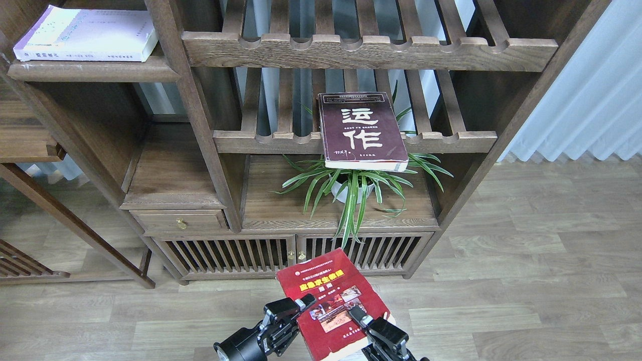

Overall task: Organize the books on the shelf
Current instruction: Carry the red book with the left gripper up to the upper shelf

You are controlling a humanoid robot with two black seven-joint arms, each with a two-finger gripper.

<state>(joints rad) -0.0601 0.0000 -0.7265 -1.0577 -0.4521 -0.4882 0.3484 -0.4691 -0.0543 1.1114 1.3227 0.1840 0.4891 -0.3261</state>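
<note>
Red book held between both my grippers, near the front of the cabinet.

My left gripper (301, 304) contacts the left edge of the red book (333, 303), and my right gripper (357, 317) contacts its cover near the right edge; the finger gap of each is too small and dark to resolve, so I cannot tell how far either is open. The book is tilted, cover up, above the floor (501, 281). The maroon book (362, 129) lies flat on the slatted rack (451, 141), its near end overhanging the front rail above the potted plant (353, 188). The pale book (85, 34) lies flat on the shelf (93, 70) at far left.
</note>
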